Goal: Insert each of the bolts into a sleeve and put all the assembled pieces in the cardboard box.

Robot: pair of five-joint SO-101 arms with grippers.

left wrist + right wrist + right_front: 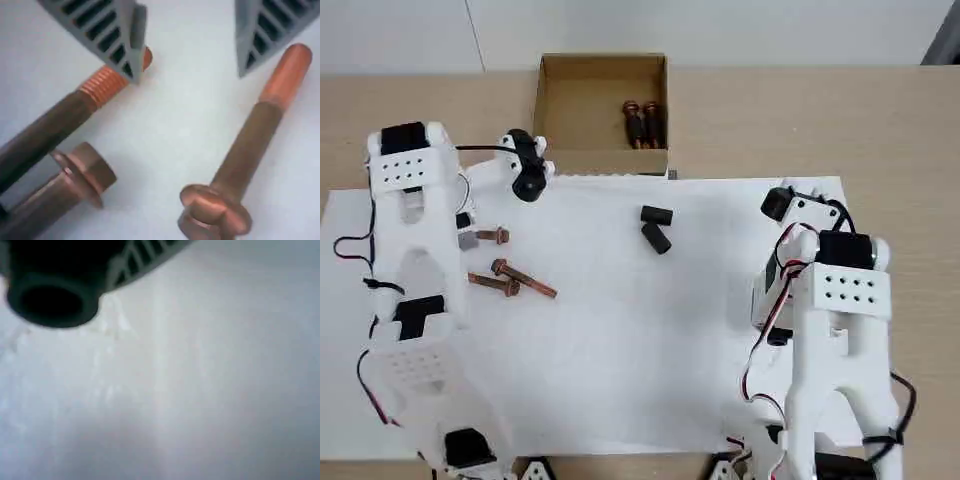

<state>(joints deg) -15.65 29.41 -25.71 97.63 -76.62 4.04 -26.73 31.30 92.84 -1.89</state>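
While the left pincer (pixel 187 74) hangs wide open over three bolts (pixel 235 150) lying on the white sheet (pixel 190 130), one fingertip (pixel 120 50) overlapping a threaded end, the right pincer (pixel 95 265) grips a black sleeve (pixel 52 297) above that sheet.

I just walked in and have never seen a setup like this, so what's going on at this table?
Two robot arms are pairing copper bolts with black sleeves. The left gripper hangs open just above three loose bolts on the white sheet. The right gripper holds a black sleeve over the sheet. Two more sleeves lie in the middle of the sheet, and two assembled pieces already sit in the cardboard box.
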